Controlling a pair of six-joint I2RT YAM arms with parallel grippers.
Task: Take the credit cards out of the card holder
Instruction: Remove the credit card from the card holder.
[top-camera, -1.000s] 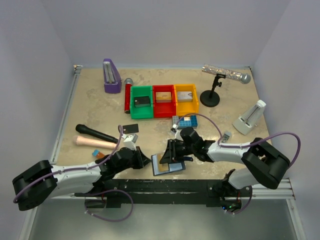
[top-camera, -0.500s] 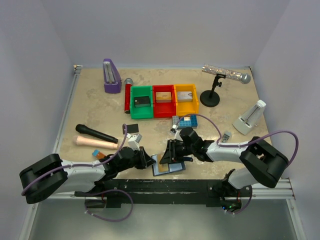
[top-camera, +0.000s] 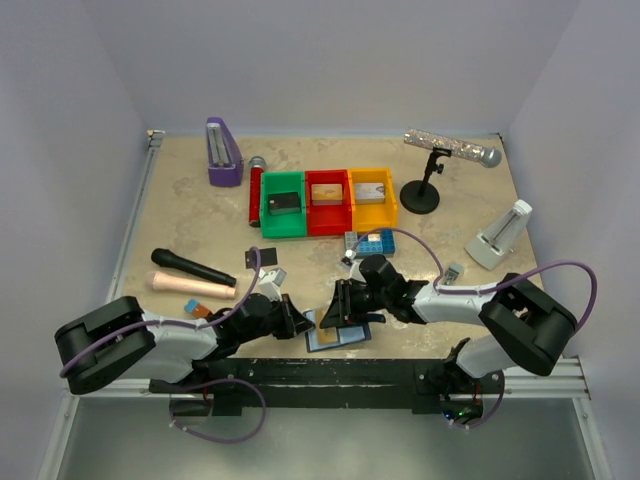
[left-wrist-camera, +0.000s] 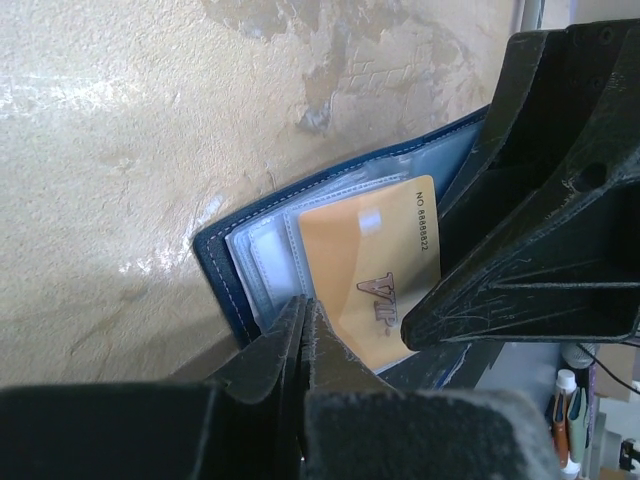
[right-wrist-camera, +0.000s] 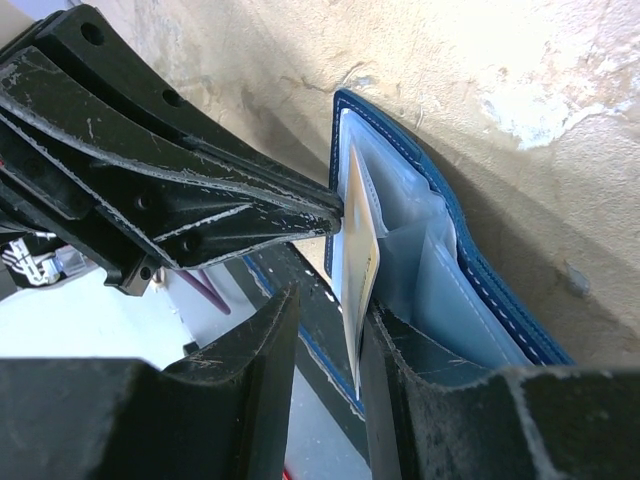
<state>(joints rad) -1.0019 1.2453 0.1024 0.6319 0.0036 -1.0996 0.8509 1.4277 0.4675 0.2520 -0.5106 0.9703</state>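
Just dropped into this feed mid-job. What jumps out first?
Both arms crowd one spot at the near edge of the table: the left gripper, shut, and the right gripper meet over the open navy card holder. A gold-tan VIP card pokes out of its pale pocket, right at the left gripper's tips. Behind, green, red and yellow bins sit in a bright row.

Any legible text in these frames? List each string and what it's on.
"VIP": large letters on the gold-tan card sitting in the card holder, left wrist view.
"NO 8888822": small print along the same card's edge; the last digits are uncertain.
Cards in the coloured bins, top view: too small to read.
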